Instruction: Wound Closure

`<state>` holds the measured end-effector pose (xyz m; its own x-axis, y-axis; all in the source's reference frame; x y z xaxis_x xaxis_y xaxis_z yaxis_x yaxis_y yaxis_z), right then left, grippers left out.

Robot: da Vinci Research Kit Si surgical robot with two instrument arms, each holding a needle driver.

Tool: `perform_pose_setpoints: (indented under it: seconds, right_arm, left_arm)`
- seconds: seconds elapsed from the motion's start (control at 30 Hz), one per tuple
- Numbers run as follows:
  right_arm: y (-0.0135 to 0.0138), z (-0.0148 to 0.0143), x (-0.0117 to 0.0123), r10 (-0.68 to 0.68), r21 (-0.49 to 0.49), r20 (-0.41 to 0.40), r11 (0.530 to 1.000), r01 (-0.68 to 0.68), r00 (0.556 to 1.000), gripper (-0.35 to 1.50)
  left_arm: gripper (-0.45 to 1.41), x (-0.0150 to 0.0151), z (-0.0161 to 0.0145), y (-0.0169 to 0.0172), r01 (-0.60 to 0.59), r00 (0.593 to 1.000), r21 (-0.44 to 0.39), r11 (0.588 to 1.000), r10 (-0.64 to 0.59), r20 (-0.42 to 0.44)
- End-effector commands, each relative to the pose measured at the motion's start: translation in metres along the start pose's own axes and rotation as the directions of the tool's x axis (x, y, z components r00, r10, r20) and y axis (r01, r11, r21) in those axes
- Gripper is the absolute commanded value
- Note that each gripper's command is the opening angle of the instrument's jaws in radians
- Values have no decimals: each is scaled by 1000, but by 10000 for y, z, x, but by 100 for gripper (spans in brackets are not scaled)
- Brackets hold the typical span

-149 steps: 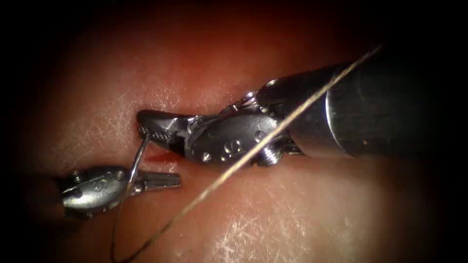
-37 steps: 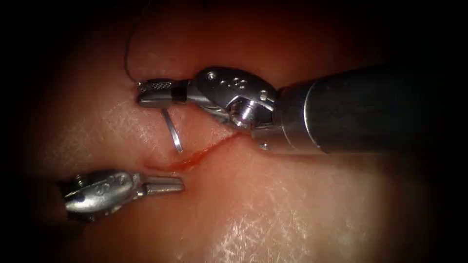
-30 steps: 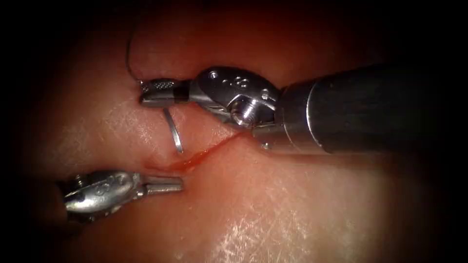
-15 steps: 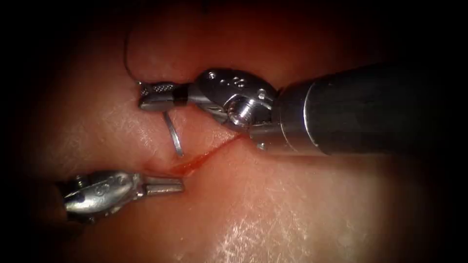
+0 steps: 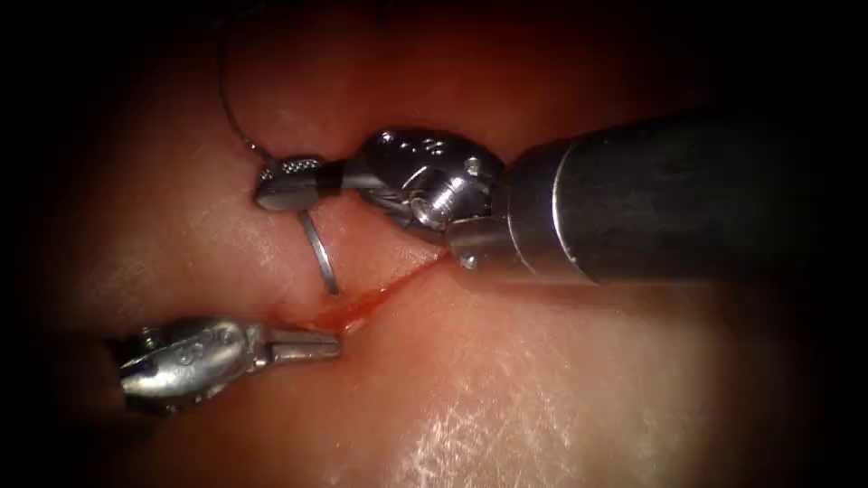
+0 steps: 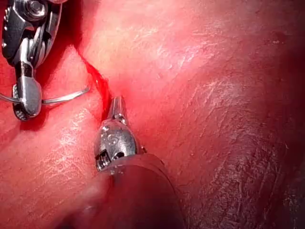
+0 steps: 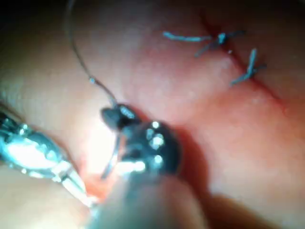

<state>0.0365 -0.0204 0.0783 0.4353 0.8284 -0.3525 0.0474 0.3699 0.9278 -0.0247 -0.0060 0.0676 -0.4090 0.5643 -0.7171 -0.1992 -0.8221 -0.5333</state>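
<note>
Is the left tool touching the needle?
Apart. In the endoscope view, bare tissue shows between the left tool and the needle that the right tool holds.

Two tools work over one piece of tissue point(image 5: 561, 389): the right tool point(image 5: 287, 183) and the left tool point(image 5: 303, 343). One curved needle point(image 5: 318, 253), one thread point(image 5: 231, 108), one cut point(image 5: 362, 303) and two tied stitches point(image 7: 221, 38) complete the count.

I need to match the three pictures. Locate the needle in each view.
Endoscope view: needle hangs from the right tool, tip near the cut.
Left wrist view: needle beside the cut.
Right wrist view: needle under the right tool.
Shared landmark: the right tool, shut on the needle.
</note>
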Motion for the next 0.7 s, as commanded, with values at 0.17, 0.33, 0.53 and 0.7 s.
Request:
perform_pose_setpoints:
  seconds: [0.17,0.33,0.53,0.7]
  right_arm:
    - [1,10,-3,77,16,13,997,-77,997,-35]
    - [-1,9,-4,128,19,18,992,-128,992,-35]
    - [-3,9,-5,185,19,21,982,-186,982,-35]
    - [-5,6,-6,225,20,25,974,-226,974,-35]
  left_arm:
    - [-6,-5,8,1,1,1000,-2,1000,-1,2]
    - [-6,-5,7,1,1,1000,-3,1000,-1,2]
    - [-6,-5,7,1,1,1000,-4,1000,-1,2]
    - [-6,-5,6,0,1,1000,-4,1000,-1,2]
